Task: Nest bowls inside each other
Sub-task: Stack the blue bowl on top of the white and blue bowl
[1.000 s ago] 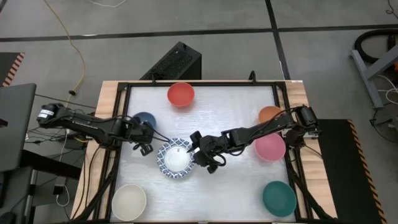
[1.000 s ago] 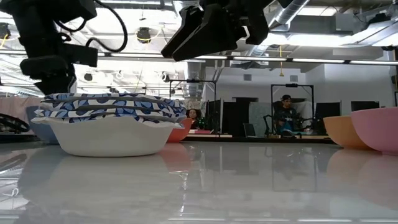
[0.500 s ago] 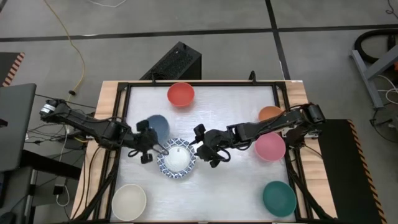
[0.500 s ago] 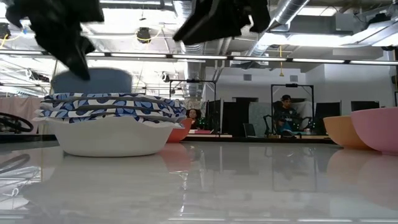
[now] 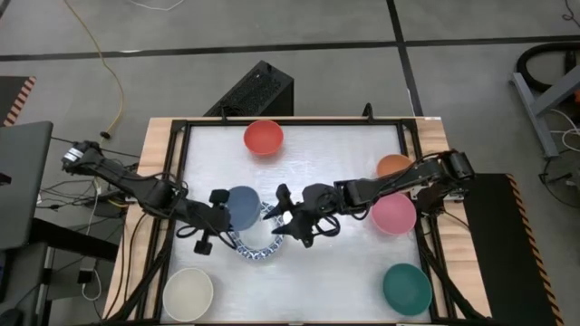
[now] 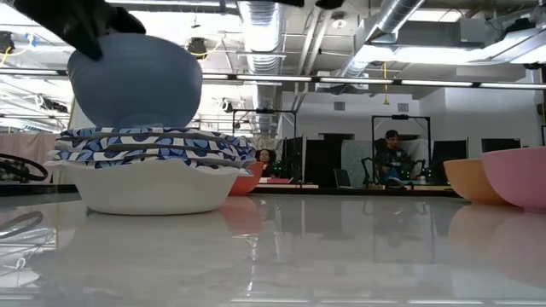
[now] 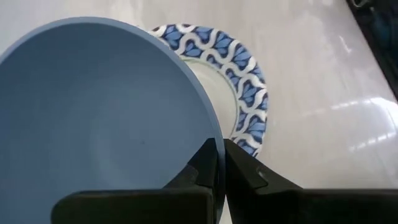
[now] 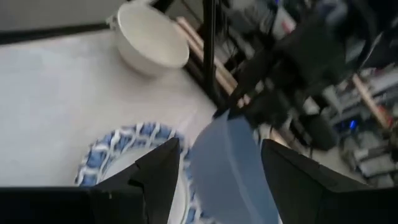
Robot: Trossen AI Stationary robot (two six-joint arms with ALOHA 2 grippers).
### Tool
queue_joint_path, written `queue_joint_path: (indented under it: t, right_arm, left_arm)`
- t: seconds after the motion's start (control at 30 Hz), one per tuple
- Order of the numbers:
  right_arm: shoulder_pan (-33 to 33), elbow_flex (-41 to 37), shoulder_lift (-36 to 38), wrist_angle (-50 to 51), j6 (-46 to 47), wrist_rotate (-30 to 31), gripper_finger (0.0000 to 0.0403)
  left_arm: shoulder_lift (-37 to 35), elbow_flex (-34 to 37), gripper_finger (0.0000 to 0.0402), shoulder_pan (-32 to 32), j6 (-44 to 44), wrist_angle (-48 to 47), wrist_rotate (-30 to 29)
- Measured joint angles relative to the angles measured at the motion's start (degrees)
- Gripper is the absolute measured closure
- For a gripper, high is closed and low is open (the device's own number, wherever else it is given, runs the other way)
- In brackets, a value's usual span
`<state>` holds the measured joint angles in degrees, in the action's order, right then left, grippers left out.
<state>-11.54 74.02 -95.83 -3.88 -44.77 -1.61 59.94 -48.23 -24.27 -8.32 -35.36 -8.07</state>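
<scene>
A dark blue bowl (image 5: 243,206) hangs over the far left part of a stack of white bowls with blue-patterned rims (image 5: 260,244), which rests on its base mid-table. My left gripper (image 7: 219,149) is shut on the blue bowl. In the low view the blue bowl (image 6: 136,81) shows right above the stack (image 6: 149,170). My right gripper (image 5: 285,217) hovers open just right of the stack. In its wrist view the blue bowl (image 8: 230,162) lies between its spread fingers, untouched. My left gripper pinches the blue bowl's rim (image 7: 210,127) on the side toward the table's left, one finger inside the bowl and one outside. The fingers come slanting down from the left. The bowl is lifted off the table, mouth up and slightly tilted.
Single bowls stand around the table: red (image 5: 263,137) at the far edge, orange (image 5: 392,166) and pink (image 5: 393,214) at the right, teal (image 5: 406,288) near right, cream (image 5: 188,293) near left. A black frame (image 5: 181,145) borders the table.
My left gripper, shut on the blue bowl, has lifted it off the table from the stack's far left. It has carried the bowl up and toward the right and near edge, over the stack, rolling its wrist. My right gripper has risen a little, still open.
</scene>
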Motion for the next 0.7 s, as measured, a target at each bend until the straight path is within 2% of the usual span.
queue_joint_path:
  t: [0.17,0.3,0.5,0.7]
  right_arm:
    - [0.49,0.06,-1.00,-3.06,-1.63,-3.07,0.0154]
    - [0.94,0.07,-0.96,-3.15,-1.77,-3.54,0.0154]
    - [1.23,0.07,-1.01,-2.67,-0.44,-7.95,0.0154]
    - [1.19,0.07,-1.01,-0.79,0.09,-9.20,0.0154]
  left_arm:
    - [4.91,-4.52,0.0401,-0.08,5.90,-1.37,2.31]
    - [9.15,-9.00,0.0401,-0.07,9.71,-5.49,2.29]
    - [14.78,-15.77,0.0401,-0.07,15.07,-11.06,2.29]
    - [18.20,-20.47,0.0401,-0.02,19.57,-12.51,2.24]
